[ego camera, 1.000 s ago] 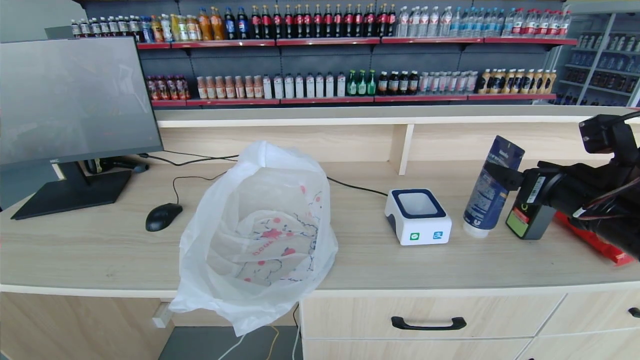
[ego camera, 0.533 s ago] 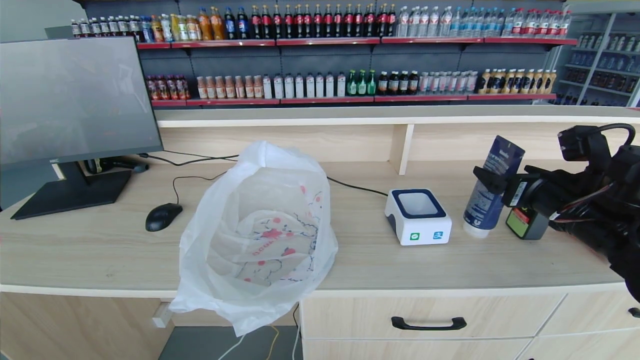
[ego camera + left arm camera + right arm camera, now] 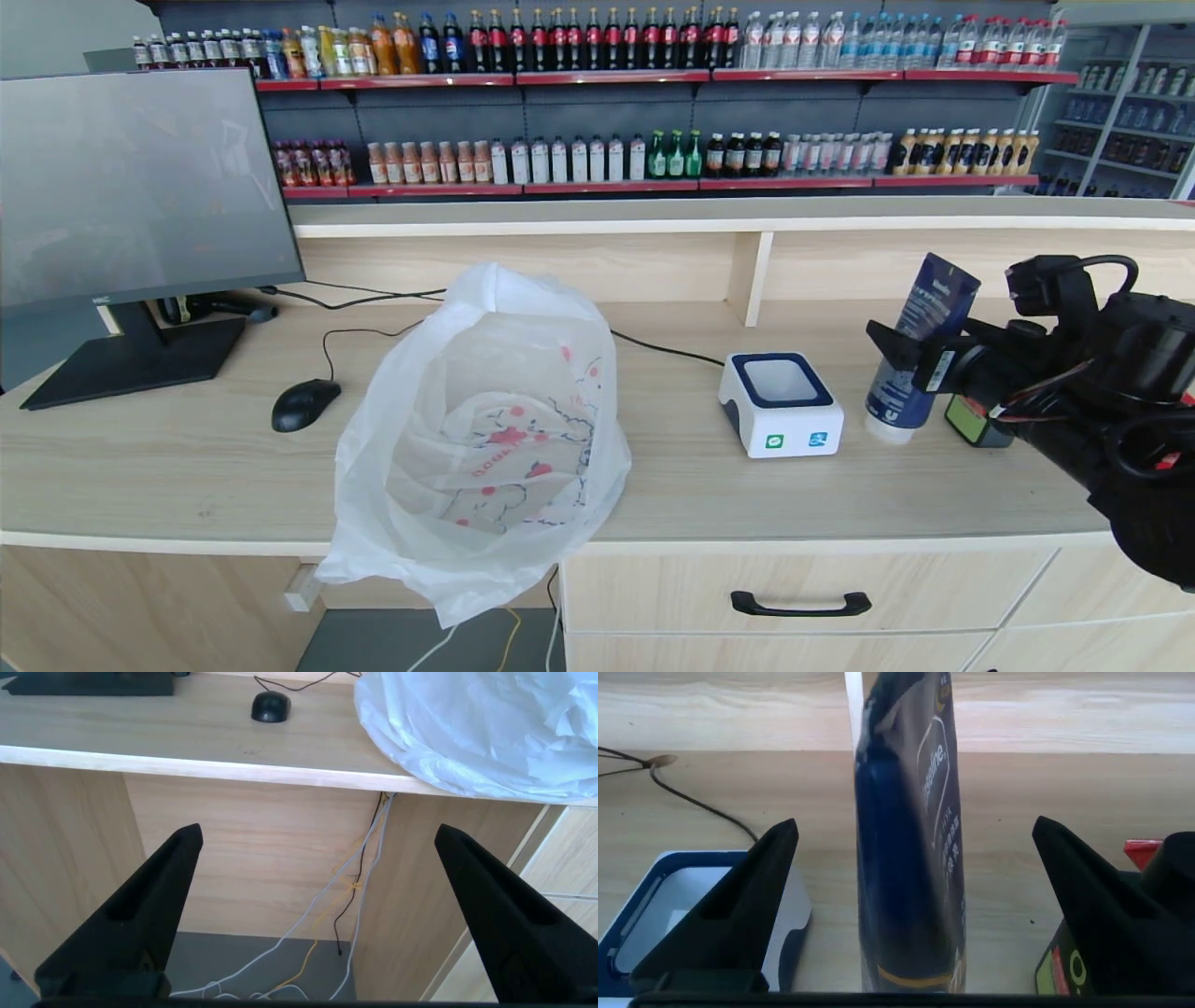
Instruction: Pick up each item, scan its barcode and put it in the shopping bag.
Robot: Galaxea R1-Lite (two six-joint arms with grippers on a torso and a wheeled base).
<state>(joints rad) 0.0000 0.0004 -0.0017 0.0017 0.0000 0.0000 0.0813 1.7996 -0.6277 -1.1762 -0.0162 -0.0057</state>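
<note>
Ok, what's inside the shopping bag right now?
Inside the shopping bag only its own printed plastic shows, with no item visible. The crumpled folds hanging over the counter edge hide its lowest part.

On the counter [image 3: 700, 485] we see the bag [image 3: 485, 439] at the middle, overhanging the front edge. The mouse [image 3: 304, 403] lies to its left, with the monitor [image 3: 140, 187] behind that. Right of the bag sits the scanner [image 3: 780, 403], then the upright tube [image 3: 936, 294], then a box [image 3: 976, 422]. The right gripper [image 3: 901, 350] straddles the tube. The left gripper [image 3: 313, 905] is just off the counter's front edge.
</note>
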